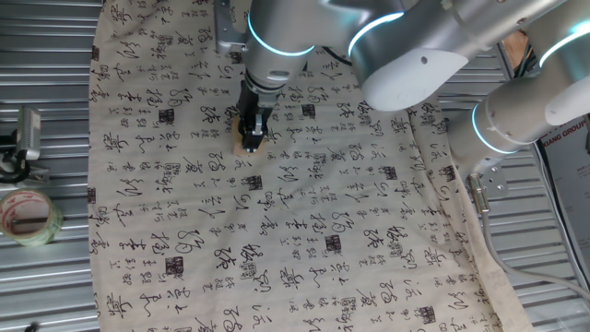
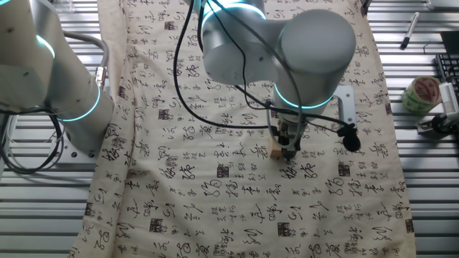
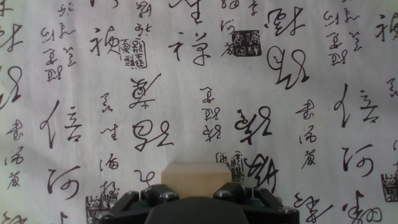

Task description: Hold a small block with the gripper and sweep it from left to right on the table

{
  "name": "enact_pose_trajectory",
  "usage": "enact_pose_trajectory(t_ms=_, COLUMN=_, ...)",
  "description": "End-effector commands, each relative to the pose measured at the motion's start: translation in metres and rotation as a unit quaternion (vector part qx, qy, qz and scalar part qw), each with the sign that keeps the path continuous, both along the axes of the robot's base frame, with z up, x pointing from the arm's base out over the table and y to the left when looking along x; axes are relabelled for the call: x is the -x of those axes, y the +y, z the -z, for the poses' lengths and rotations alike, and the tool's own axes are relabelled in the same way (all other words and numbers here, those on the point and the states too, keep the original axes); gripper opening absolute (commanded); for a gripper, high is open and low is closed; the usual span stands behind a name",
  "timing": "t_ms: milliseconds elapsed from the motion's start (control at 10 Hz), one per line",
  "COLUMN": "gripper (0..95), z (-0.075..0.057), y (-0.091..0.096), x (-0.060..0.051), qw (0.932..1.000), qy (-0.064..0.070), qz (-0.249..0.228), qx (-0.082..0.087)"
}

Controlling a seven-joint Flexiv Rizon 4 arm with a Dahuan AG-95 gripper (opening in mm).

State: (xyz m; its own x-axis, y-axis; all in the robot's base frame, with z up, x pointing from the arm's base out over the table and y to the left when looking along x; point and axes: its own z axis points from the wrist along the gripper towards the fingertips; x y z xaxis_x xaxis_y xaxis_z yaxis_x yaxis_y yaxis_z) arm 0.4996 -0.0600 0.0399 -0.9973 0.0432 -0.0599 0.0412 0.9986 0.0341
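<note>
Gripper [image 1: 251, 138] has the small block [image 3: 196, 174] just in front of its fingertips, low on the calligraphy cloth [image 1: 350, 231]; grasp looks not yet done, and the sweep seemingly remains.

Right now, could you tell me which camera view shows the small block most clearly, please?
The hand view: the small block fills the lower centre, its pale face plain against the cloth, just in front of the jaws of the gripper. In one fixed view only a tan sliver shows below the fingers; in the other fixed view it is a tiny cube beside them.
</note>
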Motion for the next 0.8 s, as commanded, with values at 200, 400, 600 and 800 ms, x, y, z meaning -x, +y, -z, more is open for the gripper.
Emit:
enact_pose_trajectory(t_ms=200, gripper=0.0, z=0.0185, y=0.0036, x=0.0019, qw=1.0000, qy=0.000, qz=0.002, qx=0.000)
enact_pose_trajectory(t_ms=400, gripper=0.0, z=0.0178, y=0.0067, x=0.0035, qw=1.0000, qy=0.001, qz=0.005, qx=0.000)
enact_pose_trajectory(t_ms=600, gripper=0.0, z=0.0167, y=0.0082, x=0.0052, qw=1.0000, qy=0.001, qz=0.006, qx=-0.001)
enact_pose_trajectory(t_ms=800, gripper=0.0, z=0.0174, y=0.0102, x=0.0078, qw=1.0000, qy=0.001, qz=0.006, qx=-0.001)
